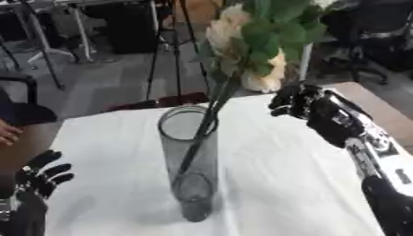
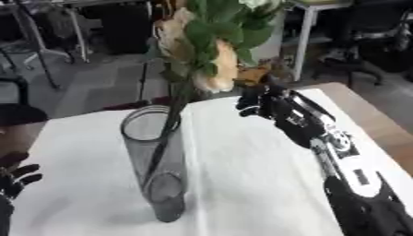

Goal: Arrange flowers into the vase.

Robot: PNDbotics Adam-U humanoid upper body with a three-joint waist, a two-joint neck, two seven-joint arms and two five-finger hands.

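My left hand [image 1: 36, 177] sits idle at 7 o'clock in the view, fingers up and spread, holding nothing, well apart from the work.

The vase [image 1: 190, 161] is a clear glass tube at centre on the white tablecloth [image 1: 282, 175]. It reads as upright but leans in the view, mouth toward 11 o'clock. The flowers [image 1: 242, 46] are already in: stems [image 1: 202, 133] run down through the mouth to the base, blooms and leaves fan out toward 12–1 o'clock.

My right hand [image 1: 297, 102] is at 3 o'clock from the vase mouth, just beside the lowest bloom, fingers curled in. I can't tell if it's touching a petal; nothing is visibly pinched.

Key relation: the bunch lies at 10 o'clock from my right hand, long axis near vertical. The right hand is far nearer, so any straightening falls to it.
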